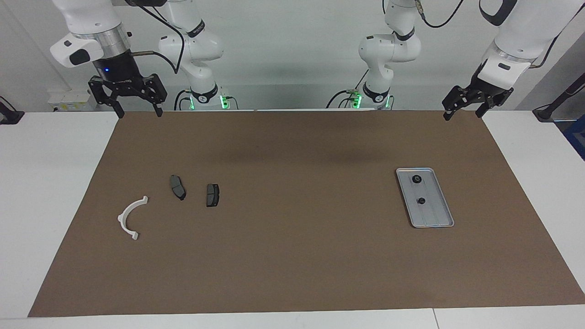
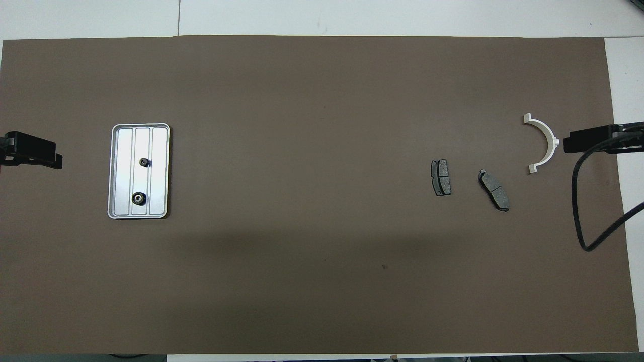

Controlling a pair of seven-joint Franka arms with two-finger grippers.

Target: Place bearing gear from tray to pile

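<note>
Two gears lie in tray toward left arm's end of bench; pile of other parts near right arm's end. Left gripper and right gripper hang raised, fingers spread, empty.

The tray looks like bright silver metal with a soft sheen and smooth ridges, and the two small gears in it are dark, toothed and dull. The bracket appears to be smooth white plastic, while both brake pads have a matt, grainy dark grey face. A matt brown sheet, like paper or thin felt, covers the smooth white worktop; each hand is matt black under glossy white arm shells.
</note>
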